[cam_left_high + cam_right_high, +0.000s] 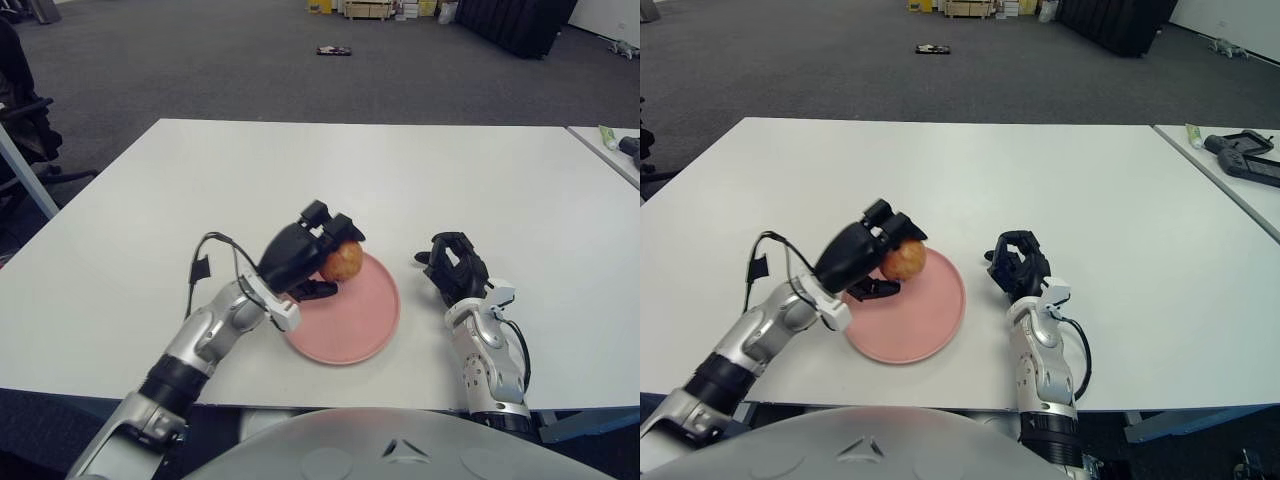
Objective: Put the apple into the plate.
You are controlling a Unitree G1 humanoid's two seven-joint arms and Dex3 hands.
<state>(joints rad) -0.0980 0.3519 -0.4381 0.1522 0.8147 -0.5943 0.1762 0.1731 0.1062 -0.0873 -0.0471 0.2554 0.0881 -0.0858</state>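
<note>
A red-yellow apple (342, 261) is held in my left hand (318, 255), whose black fingers curl over its top and under its side. The hand and apple are over the upper part of the pink plate (355, 322), low above it; I cannot tell whether the apple touches the plate. In the right eye view the apple (904, 260) shows over the plate's (920, 320) far rim area. My right hand (456, 267) shows to the right of the plate, idle.
The white table (420, 180) stretches wide behind the plate. A second table edge (1230, 160) at the far right carries a dark device (1246, 155). A black cable (205, 265) loops off my left forearm. A chair stands at the far left.
</note>
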